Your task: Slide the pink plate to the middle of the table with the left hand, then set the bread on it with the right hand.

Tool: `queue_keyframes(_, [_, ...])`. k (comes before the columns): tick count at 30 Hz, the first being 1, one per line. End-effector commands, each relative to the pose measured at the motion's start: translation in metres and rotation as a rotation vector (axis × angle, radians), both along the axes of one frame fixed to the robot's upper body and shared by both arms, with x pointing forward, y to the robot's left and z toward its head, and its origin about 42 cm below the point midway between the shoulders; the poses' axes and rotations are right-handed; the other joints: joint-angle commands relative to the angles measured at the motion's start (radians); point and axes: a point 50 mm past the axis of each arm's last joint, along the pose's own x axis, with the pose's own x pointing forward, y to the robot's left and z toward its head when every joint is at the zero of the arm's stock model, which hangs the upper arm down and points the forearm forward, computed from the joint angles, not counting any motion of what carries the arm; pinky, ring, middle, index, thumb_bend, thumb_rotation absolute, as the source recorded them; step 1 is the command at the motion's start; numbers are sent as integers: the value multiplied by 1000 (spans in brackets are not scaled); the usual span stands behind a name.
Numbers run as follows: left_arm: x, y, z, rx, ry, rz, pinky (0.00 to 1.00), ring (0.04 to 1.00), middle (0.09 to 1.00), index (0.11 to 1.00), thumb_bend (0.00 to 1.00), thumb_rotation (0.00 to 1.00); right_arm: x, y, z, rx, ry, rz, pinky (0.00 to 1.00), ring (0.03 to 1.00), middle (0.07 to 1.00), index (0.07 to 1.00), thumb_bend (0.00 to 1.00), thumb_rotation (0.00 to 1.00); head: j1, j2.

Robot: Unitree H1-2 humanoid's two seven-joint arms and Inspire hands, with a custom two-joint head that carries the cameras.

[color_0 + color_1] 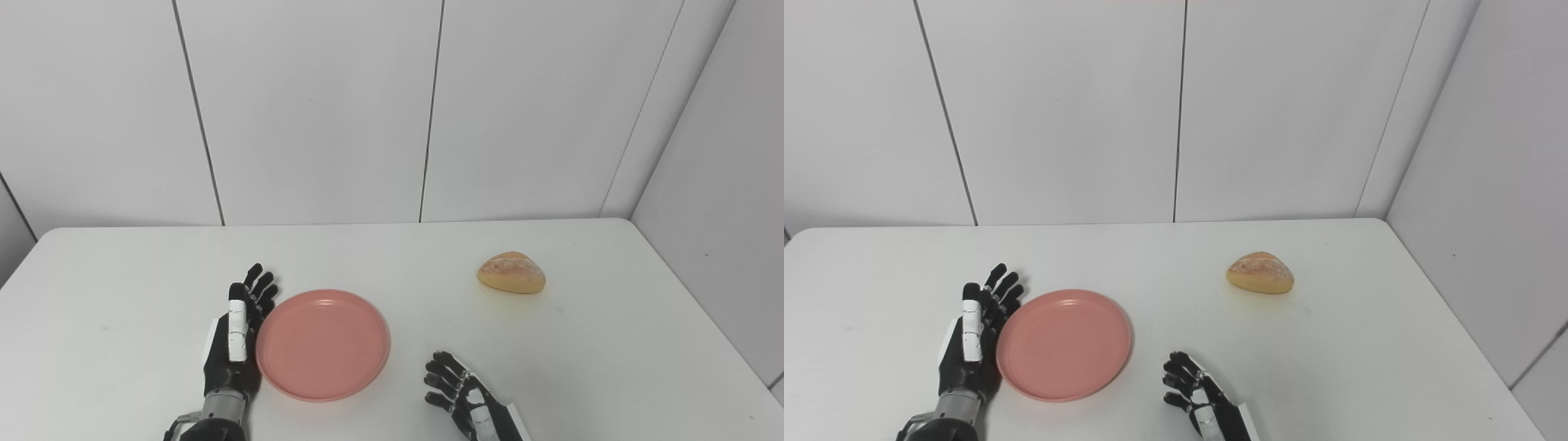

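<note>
Table (122, 294) white, panelled wall (306, 110) behind; left hand (236, 343) spread beside plate (323, 344), right hand (468, 401) spread, empty

You have a pink plate (323, 345) lying flat and right side up on the white counter (551, 367), left of centre and toward the near edge. It is round and shallow with a low raised rim, salmon pink all over, and nothing lies in it. Your bread (511, 272) sits well apart from it, farther back and to the right. It is a small rounded roll, golden tan with a paler, floury-looking top, resting on its flat underside directly on the counter, with nothing touching it.
</note>
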Motion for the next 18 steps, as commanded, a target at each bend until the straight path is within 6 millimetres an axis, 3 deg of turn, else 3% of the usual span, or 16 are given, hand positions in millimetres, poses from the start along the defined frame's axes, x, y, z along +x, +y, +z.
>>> queue_keyframes(1, [-6,-9,-8,3,21,-11,954,925,933,911,837,1000,2,2,6,11,-21,1,805,836,837,840,893,947,0,0])
queue_keyframes(14, [-5,-20,-12,45,25,-44,916,904,927,904,851,994,0,-2,6,-6,-41,-32,797,837,836,839,863,930,-19,-6])
queue_keyframes(18, [-5,-16,-13,44,29,-37,912,905,927,910,818,1000,2,-7,15,-101,-124,-92,779,833,843,853,755,893,-29,-13])
